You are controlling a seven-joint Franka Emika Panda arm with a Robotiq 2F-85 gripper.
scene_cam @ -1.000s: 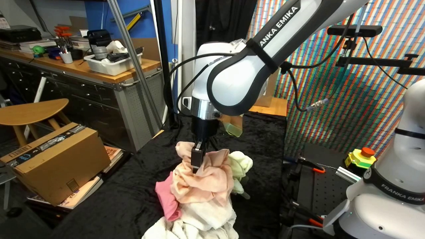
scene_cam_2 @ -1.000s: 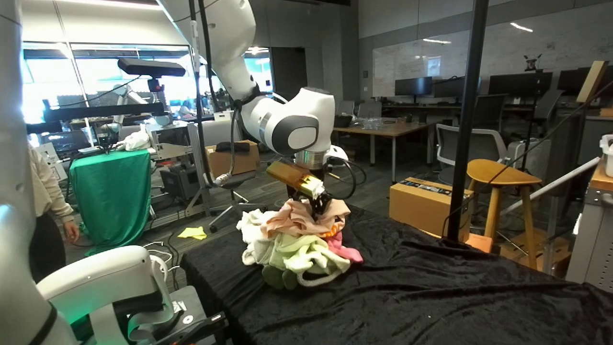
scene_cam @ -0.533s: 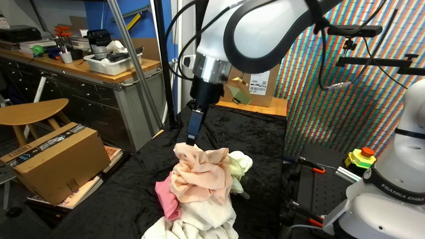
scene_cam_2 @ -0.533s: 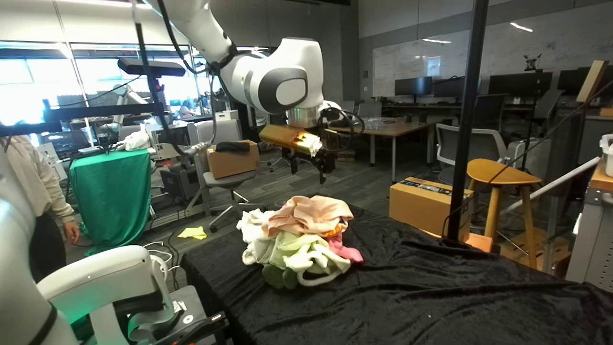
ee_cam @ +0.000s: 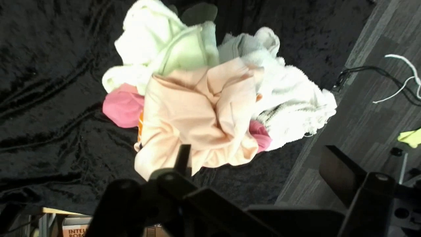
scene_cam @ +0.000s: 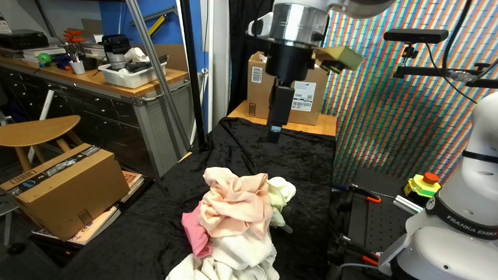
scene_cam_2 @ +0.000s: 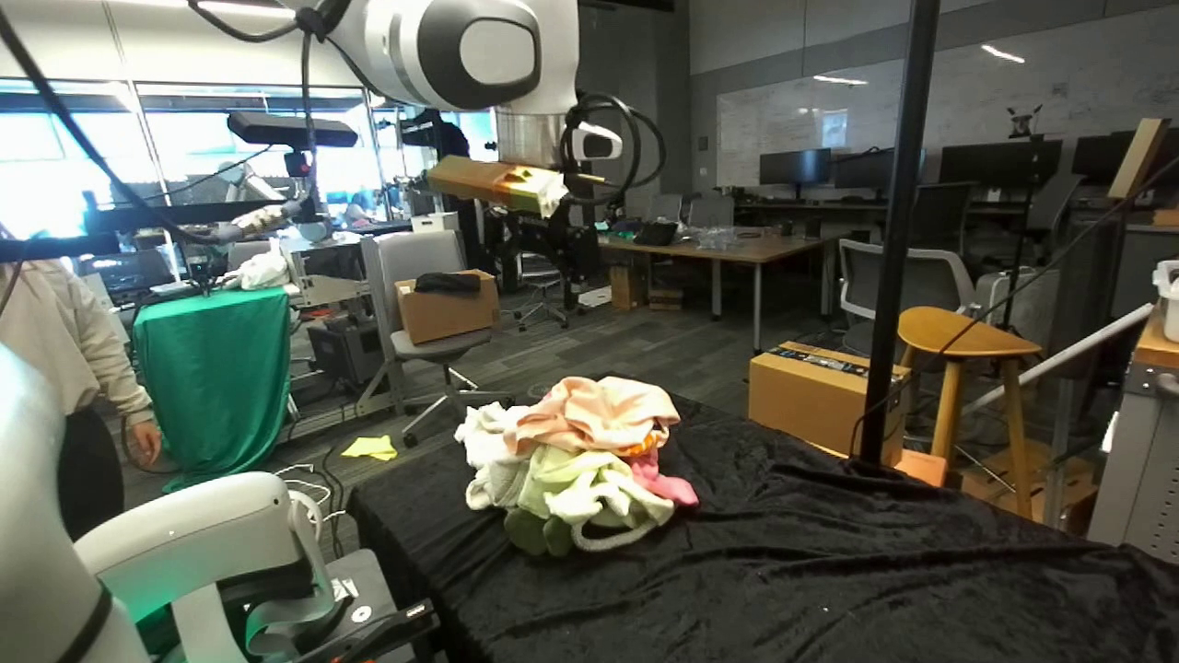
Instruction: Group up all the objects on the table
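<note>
Table (scene_cam_2: 875,589): draped in wrinkled black; in an exterior view the cloth pile (scene_cam_2: 589,470) sits toward its 10 o'clock.
Cloth pile: one heap, parts touching and overlapping; hours below, unless I say otherwise, are my wrist view's, around the peach cloth (ee_cam: 197,115).
Peach cloth: crumpled, on top.
White cloth (ee_cam: 292,102): at 3 o'clock, partly under the peach.
Green cloth (ee_cam: 164,49): pale, folded, at 11 o'clock.
My gripper (scene_cam: 274,134): above the pile, well apart from it, toward its 1 o'clock in an exterior view; my fingers (ee_cam: 183,159) stand spread wide.
Pink cloth (ee_cam: 123,105): one end out at 9 o'clock; whether the pink at 4 o'clock is the same piece I cannot tell.
Orange patch (ee_cam: 140,123): a sliver at the peach's 9 o'clock edge.
</note>
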